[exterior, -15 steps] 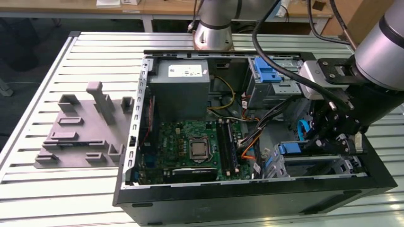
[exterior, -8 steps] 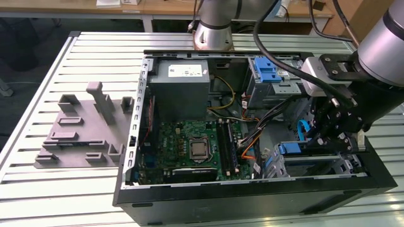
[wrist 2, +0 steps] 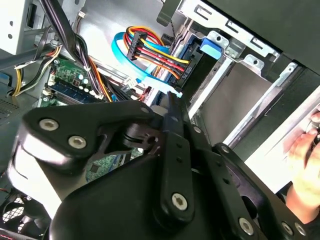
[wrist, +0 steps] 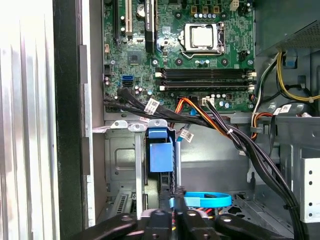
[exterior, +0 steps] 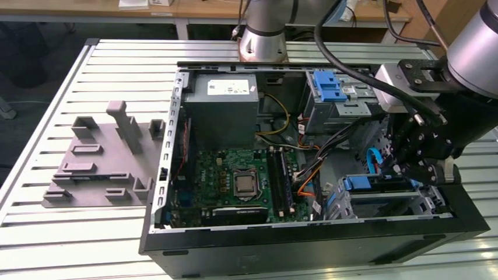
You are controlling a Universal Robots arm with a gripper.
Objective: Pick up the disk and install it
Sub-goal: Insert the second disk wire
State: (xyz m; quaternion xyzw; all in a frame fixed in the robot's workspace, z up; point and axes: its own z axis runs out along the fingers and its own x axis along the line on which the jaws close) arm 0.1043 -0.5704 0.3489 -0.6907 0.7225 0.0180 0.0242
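- The computer case lies open on its side on the slatted metal bench. Inside it are a green motherboard, a grey power supply box and bundles of black and coloured cables.
- The drive cage is in the case corner at the exterior view's right. The disk sits in it, edge-on in a slot. Its blue frame end faces out in both wrist views.
- I take this blue-framed piece for the disk. Its silver body and label are hidden inside the cage.
- A second bay higher in the case carries a blue latch with ridged tabs.
- The tool hangs over the drive cage, just beside the disk's blue end. Its fingertips look nearly closed on the end of a flat blue cable.
- This flat blue cable curves just beside the tool's tip.
- The power supply box bears a white sticker with dark print.
- Small white tags with print sit on several black cables.
- A grey fixture plate with upright blocks lies on the bench at the exterior view's left, apart from the case.
- A person's hand shows past the case wall in the second wrist view.
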